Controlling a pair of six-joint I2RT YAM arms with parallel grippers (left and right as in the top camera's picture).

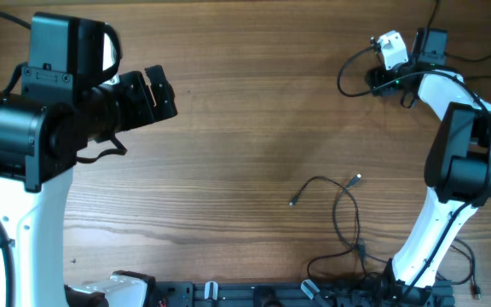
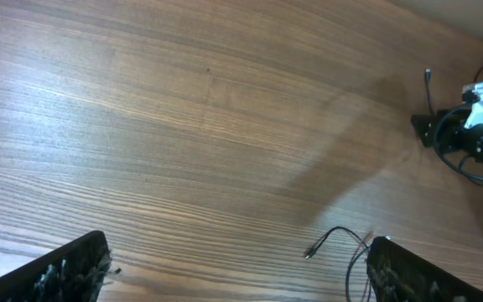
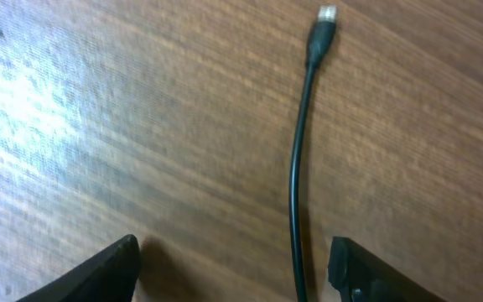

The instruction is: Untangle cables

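Cable (image 3: 296, 168) lies between right gripper's (image 3: 233, 256) parted jaws, ungripped — overhead hides this; left gripper (image 2: 237, 260) wide, empty; wooden table (image 1: 245, 102).

Wooden table (image 1: 245, 111): brown, grain running along its length; surface dull, one pale patch of glare. Black rail (image 1: 245, 298) with light-coloured clips sits along the table's near edge.
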